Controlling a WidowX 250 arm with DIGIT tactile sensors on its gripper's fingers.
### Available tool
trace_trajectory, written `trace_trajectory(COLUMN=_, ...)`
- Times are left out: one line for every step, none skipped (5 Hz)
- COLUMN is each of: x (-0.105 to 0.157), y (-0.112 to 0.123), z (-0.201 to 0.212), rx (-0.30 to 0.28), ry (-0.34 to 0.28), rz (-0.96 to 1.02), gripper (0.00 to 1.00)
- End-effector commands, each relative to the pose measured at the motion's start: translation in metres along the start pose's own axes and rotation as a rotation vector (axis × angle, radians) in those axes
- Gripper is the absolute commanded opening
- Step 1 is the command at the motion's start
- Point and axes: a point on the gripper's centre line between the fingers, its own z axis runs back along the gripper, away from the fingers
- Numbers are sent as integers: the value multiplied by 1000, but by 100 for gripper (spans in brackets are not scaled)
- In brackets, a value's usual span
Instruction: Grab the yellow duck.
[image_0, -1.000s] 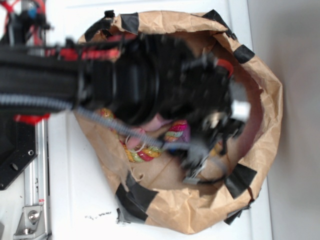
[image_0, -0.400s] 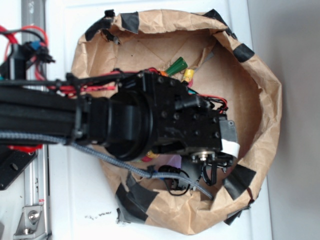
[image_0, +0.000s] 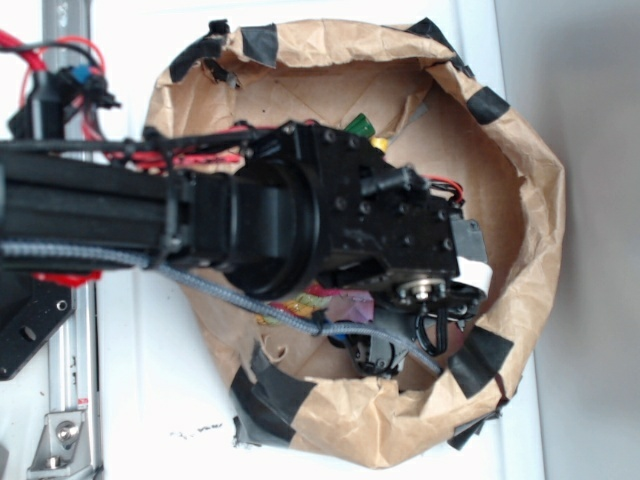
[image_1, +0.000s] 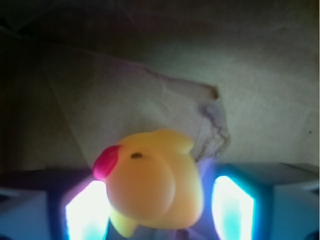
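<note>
The yellow duck (image_1: 150, 185), with its red beak pointing left, lies on brown paper right between my fingers in the wrist view. My gripper (image_1: 159, 202) is open around it. The left pad (image_1: 85, 212) is close against the duck's head, and a narrow gap shows between the duck and the right pad (image_1: 232, 207). In the exterior view the gripper (image_0: 385, 350) is low inside the paper bag (image_0: 525, 200), and the arm hides the duck.
The bag's rolled rim carries black tape patches (image_0: 482, 360). A striped rope (image_0: 298, 303) and a pink-purple piece (image_0: 345, 305) peek out under the arm. A green toy (image_0: 358, 124) and a yellow bit (image_0: 380, 143) lie at the bag's far side.
The arm has swung down into the bag and shifted slightly right. The rope and pink plush seen a second ago are now mostly covered by it.
</note>
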Motion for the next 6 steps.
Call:
trace_trajectory(x=11, y=-5, z=7, rx=5, ry=-52, rz=-1, gripper=0)
trace_trajectory(x=8, y=-2, z=14, rx=16, ry=-58, rz=18, gripper=0)
trace_trajectory(x=3, y=15, z=62, rx=32, ry=-100, rz=134, gripper=0)
trace_trajectory(x=-8, y=45, z=117, rx=5, ry=-122, rz=297, gripper=0)
trace_trajectory(x=-8, y=37, z=139, rx=2, ry=-121, rz=290, gripper=0)
trace_trajectory(x=-4, y=24, z=134, rx=81, ry=-90, rz=298, gripper=0)
